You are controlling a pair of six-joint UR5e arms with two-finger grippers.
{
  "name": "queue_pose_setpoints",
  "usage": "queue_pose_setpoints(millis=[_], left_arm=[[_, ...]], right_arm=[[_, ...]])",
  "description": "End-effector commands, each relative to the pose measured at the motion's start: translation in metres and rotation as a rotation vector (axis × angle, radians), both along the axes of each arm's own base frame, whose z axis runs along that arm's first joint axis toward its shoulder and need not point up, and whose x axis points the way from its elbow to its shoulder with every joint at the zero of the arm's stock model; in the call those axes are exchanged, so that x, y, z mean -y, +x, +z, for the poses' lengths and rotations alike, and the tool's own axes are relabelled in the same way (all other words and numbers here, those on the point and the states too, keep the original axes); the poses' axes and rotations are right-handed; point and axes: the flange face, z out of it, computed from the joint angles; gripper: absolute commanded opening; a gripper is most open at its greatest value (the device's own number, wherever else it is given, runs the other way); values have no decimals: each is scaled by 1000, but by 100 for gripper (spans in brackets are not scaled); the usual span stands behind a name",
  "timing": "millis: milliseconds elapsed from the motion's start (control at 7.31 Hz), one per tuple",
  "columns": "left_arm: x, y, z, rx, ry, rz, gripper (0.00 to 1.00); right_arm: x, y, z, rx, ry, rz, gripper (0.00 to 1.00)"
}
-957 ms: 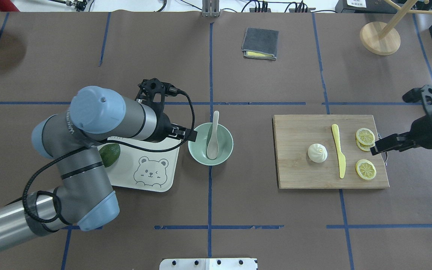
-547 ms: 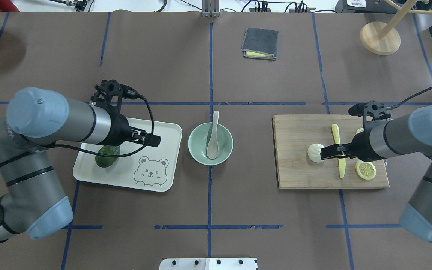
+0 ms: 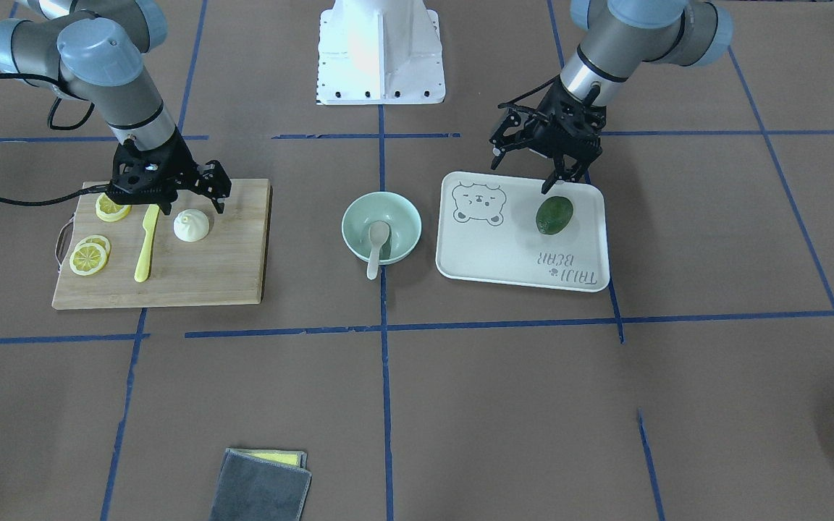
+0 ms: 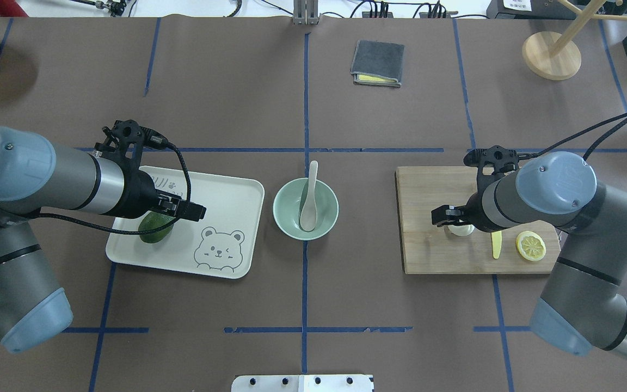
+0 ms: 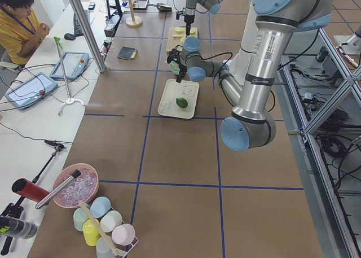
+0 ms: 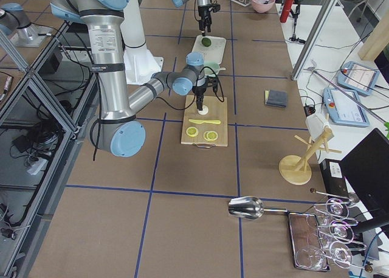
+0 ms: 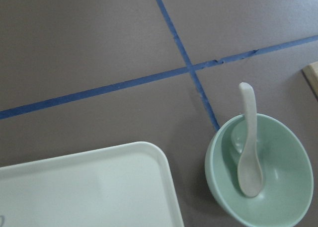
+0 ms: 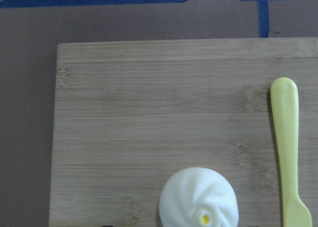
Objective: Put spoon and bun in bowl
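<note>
Right gripper (image 3: 194, 202) spread, empty, poised straight above bun (image 3: 191, 226) on cutting board (image 3: 229, 253) | spoon (image 3: 376, 242) lies in bowl (image 3: 350, 217), 1 of 2 done | left gripper (image 3: 522, 176) released over tray (image 3: 504, 246), well apart; right arm nearer bun

Bowl (image 4: 287, 219) was mint-green; spoon (image 4: 309, 202) off-white; bun (image 8: 198, 201) white, yellow tip. Knife (image 8: 286, 137) yellow. Tray (image 4: 229, 198) cream, bear drawing. Avocado (image 3: 554, 215) dark green. Desk (image 4: 237, 81) brown, blue lines.
</note>
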Motion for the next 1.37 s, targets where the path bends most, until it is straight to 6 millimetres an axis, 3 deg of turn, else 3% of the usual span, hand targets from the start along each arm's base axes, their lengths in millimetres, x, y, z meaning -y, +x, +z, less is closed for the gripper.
queue_pose_setpoints(millis=[0,274,410,684,821,1094,1231], left_arm=[[0,-1,-1,-4,-5,-5,96],[0,-1,0,-1,-7,-5,97],[0,-1,-1,-3,-6,-5,97],[0,-1,0,-1,-7,-5,98],[0,-1,0,-1,-6,-4,98],[0,0,1,0,-7,-4,98],[0,-1,0,-1,-6,-4,98]], right_arm=[[4,-5,13,-35,-14,6,93],[5,-9,21,-44,-21,2,88],[5,-10,19,-41,-20,1,73],[5,-8,20,-44,-23,4,29],[5,-8,19,-41,-21,4,20],[4,-8,14,-33,-19,0,16],[1,-3,-3,-6,-2,1,17]])
